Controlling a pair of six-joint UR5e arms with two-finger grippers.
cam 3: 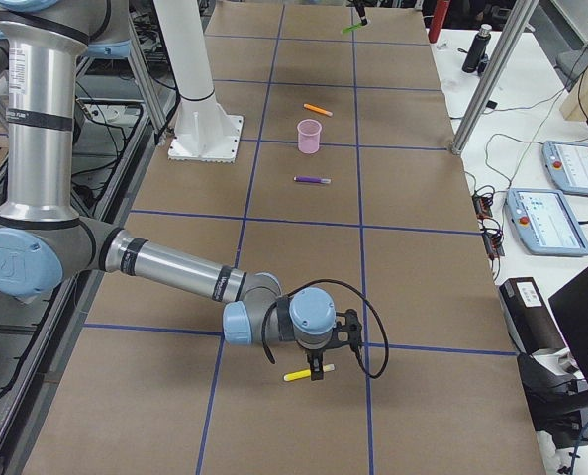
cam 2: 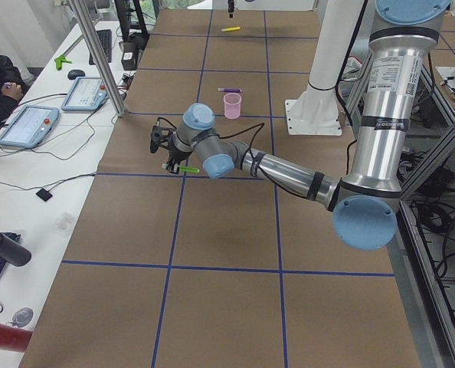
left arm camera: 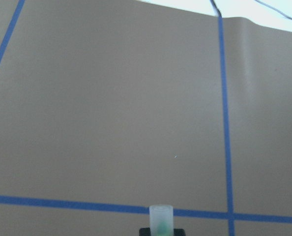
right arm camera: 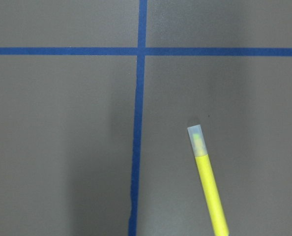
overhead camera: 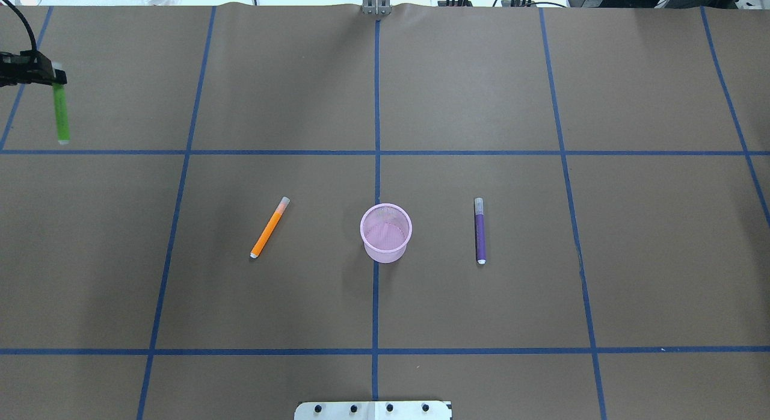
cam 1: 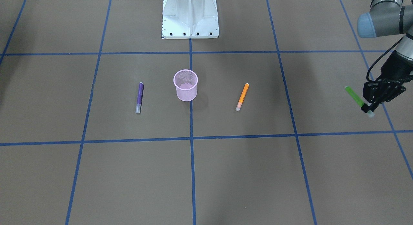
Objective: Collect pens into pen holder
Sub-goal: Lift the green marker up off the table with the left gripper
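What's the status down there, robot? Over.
Left gripper shut on green pen, held aloft. Right gripper over yellow pen, grip open. Orange pen, purple pen flank empty holder. Nothing seen in the way.

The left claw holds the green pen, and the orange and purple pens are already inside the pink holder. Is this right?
No. The left claw holds the green pen, but the orange pen and the purple pen lie on the table beside the pink holder, as the overhead view shows.

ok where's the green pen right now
The slim green pen is clamped near its pale cap in the left end effector, at the overhead view's far left edge, well left of the slim orange pen and the pink wire-mesh cup.
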